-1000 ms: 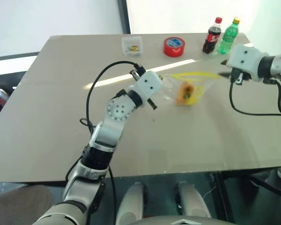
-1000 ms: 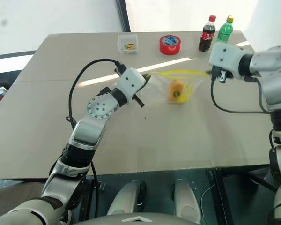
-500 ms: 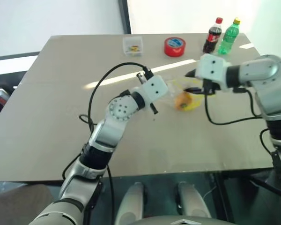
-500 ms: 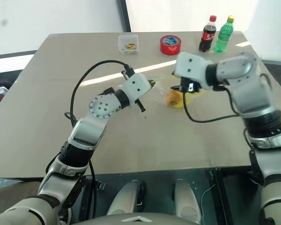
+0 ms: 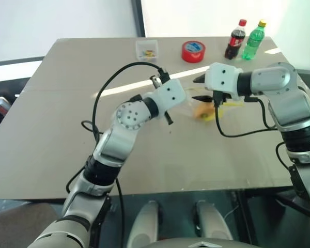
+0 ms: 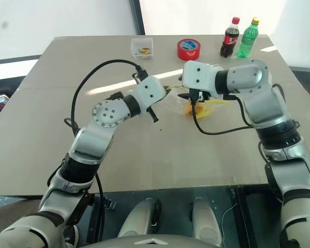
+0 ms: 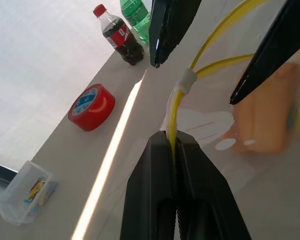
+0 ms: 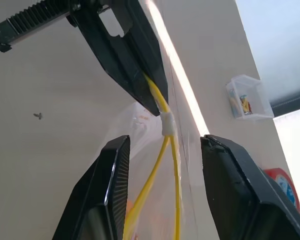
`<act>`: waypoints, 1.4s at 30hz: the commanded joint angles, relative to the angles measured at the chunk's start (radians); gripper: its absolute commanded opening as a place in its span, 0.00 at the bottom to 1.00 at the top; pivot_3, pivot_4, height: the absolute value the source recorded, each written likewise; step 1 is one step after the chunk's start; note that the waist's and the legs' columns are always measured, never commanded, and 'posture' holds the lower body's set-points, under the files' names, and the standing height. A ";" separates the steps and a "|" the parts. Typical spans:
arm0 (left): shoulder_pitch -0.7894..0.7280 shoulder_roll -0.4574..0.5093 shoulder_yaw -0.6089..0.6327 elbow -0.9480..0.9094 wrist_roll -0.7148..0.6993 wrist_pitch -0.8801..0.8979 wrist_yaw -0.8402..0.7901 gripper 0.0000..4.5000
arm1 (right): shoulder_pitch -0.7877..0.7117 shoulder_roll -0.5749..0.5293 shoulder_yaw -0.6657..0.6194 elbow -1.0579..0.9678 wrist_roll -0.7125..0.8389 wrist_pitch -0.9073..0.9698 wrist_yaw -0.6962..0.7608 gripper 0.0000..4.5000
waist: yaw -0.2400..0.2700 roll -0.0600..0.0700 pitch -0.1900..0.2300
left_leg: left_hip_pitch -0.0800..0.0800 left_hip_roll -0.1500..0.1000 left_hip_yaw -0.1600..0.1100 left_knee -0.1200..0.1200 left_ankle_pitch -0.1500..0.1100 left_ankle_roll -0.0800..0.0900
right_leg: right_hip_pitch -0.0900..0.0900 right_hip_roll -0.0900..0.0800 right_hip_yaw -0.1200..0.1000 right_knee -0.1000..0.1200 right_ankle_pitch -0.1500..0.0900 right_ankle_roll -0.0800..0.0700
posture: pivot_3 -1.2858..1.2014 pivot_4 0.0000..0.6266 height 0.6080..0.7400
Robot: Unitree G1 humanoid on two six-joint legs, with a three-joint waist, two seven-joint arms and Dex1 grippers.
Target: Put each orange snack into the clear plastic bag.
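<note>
With the left tool [image 7: 172,142] pinched on the yellow strip of the clear plastic bag [image 5: 196,106] above the tabletop [image 5: 51,134], an orange snack [image 7: 265,120] inside, the half-open, empty right tool [image 8: 162,145] astride the slider could tug the strip free.

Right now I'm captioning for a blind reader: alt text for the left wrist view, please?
The left gripper is shut on the clear plastic bag by its yellow strip; an orange snack lies inside, and the right gripper stands open around the bag's mouth.
</note>
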 commanded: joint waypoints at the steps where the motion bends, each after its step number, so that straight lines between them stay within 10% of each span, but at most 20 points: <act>1: -0.003 0.006 -0.002 -0.060 0.000 0.001 -0.003 0.00 | -0.029 0.001 -0.014 -0.011 -0.003 -0.025 -0.012 0.34 | 0.000 0.000 0.000 | 0.000 0.000 0.000 0.000 0.000 0.000 | 0.000 0.000 0.000 0.000 0.000 0.000 | 0.52 0.24 1.00; 5: -0.002 0.004 0.003 -0.061 -0.006 0.008 -0.005 0.00 | -0.027 0.003 -0.011 -0.010 -0.006 -0.033 -0.009 0.06 | 0.000 0.000 0.000 | 0.000 0.000 0.000 0.000 0.000 0.000 | 0.000 0.000 0.000 0.000 0.000 0.000 | 0.52 0.24 1.00; 42: 0.017 0.004 0.005 -0.058 -0.006 0.004 0.006 0.00 | -0.041 0.038 0.005 0.026 -0.043 -0.130 -0.006 0.06 | 0.000 0.000 0.000 | 0.000 0.000 0.000 0.000 0.000 0.000 | 0.000 0.000 0.000 0.000 0.000 0.000 | 0.52 0.24 1.00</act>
